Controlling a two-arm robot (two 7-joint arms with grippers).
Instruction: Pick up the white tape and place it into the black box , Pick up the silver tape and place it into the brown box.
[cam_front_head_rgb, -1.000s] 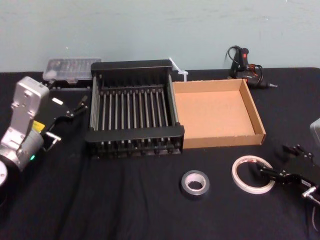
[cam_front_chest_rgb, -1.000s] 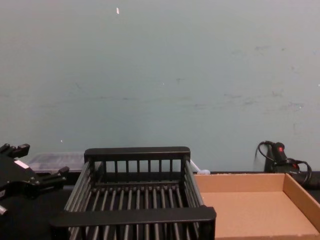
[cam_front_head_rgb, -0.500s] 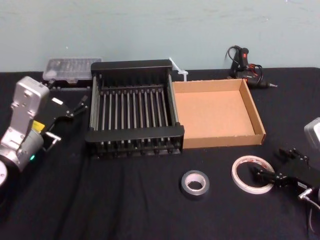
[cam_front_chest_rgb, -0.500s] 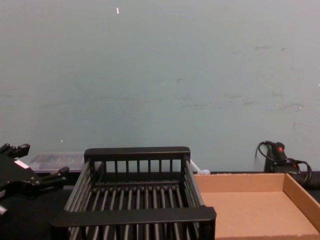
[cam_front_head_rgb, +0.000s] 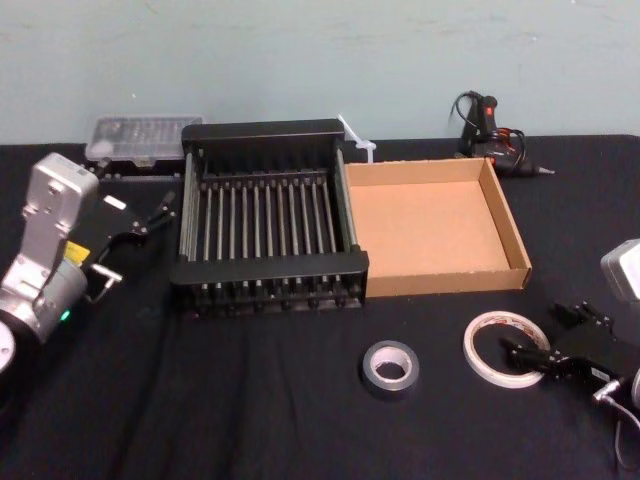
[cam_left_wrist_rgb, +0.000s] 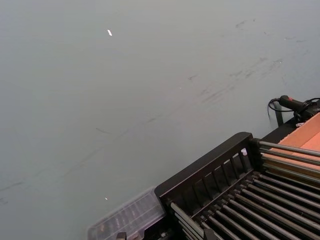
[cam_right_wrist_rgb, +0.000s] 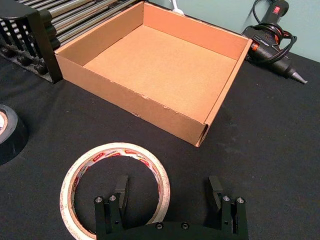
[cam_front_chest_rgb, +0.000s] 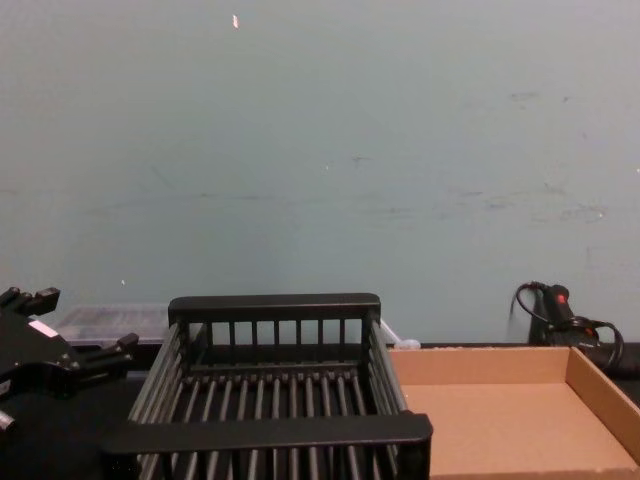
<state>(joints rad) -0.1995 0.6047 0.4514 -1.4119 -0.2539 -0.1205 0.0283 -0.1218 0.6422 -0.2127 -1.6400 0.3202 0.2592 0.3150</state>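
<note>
Head view: the right end effector (cam_front_head_rgb: 527, 355) has edged down, fingers apart astride the rim of the white printed tape roll (cam_right_wrist_rgb: 117, 149). The roll lies unmoved on the black surface (cam_front_head_rgb: 250, 400) before the brown cardboard tray (cam_front_head_rgb: 505, 225), so a grasp looks imminent. The left end effector (cam_front_head_rgb: 143, 240) idles, fingers apart, beside the black slatted basket (cam_front_head_rgb: 265, 268).

The white tape (cam_right_wrist_rgb: 116, 149) lies flat on the black table at the lower right of the head view, a thin ring with red print and a wide hole. The silver tape (cam_front_head_rgb: 368, 366) lies flat just left of it, apart from it, dark grey with a pale centre. Above them, in the middle of the frame, stands the black box (cam_front_head_rgb: 270, 268), slatted and thick-rimmed. The shallow brown box (cam_front_head_rgb: 450, 280) stands against its right side.
</note>
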